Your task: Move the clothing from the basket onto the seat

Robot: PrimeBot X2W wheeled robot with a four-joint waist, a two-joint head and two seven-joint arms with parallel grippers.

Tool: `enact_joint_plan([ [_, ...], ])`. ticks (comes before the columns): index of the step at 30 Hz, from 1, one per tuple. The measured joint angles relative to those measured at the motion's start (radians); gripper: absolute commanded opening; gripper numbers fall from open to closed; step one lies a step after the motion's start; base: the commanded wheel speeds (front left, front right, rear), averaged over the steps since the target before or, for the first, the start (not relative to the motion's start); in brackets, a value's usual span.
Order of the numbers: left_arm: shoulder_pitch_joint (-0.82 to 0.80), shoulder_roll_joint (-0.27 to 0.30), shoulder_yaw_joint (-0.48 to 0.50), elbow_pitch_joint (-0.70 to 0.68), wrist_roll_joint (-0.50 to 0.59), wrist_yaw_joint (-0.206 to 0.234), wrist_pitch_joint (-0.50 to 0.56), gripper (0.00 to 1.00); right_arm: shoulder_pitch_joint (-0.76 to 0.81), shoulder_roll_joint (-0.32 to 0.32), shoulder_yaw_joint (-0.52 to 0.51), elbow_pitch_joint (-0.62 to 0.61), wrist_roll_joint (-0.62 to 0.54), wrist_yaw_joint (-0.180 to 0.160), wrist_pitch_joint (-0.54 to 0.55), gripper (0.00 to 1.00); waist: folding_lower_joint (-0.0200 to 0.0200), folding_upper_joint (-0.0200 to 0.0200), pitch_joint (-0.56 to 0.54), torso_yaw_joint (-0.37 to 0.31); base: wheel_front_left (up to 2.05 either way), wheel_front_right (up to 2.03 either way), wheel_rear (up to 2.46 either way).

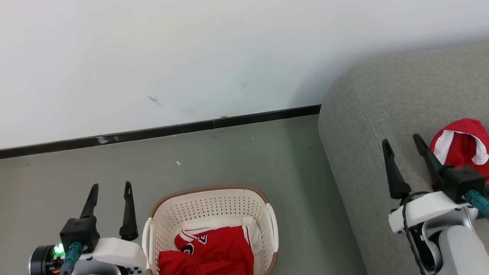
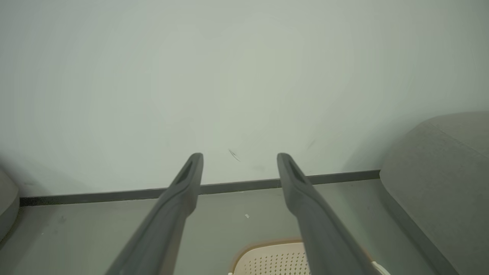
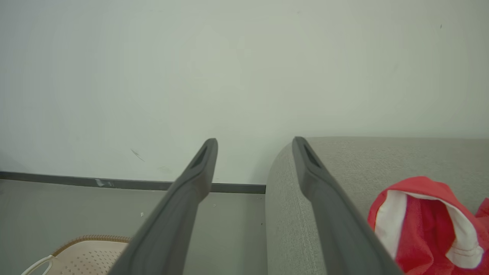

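Observation:
The cream perforated basket (image 1: 214, 202) with a brown rim stands on the floor and holds a red jersey (image 1: 216, 250) with white trim and black-and-white numerals. A second red garment (image 1: 464, 149) with white stripes lies crumpled on the grey sofa (image 1: 382, 114) at the right. My left gripper (image 1: 110, 189) hangs open just left of the basket, nothing between its fingers. Open too, my right gripper (image 1: 401, 141) is over the sofa's rounded arm, just left of the red garment (image 3: 428, 225). The basket's rim (image 2: 267, 248) shows below the left fingers (image 2: 187, 179).
A white wall with a black skirting board (image 1: 160, 131) runs behind the grey floor (image 1: 248, 156). Small specks of debris lie on the floor. Between basket and sofa is a narrow strip of floor.

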Motion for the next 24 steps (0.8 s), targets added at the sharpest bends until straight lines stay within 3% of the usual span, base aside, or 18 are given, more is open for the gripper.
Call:
enact_joint_plan([
  [24, 0.121, 0.007, 0.043, 0.000, -0.019, -0.016, 0.000, 1.00, 0.225, 0.023, -0.062, -0.089, 0.001, 0.000, 0.000, 1.00, 0.0000, 0.0000, -0.121, 0.049, 0.00, 0.00, 0.00],
])
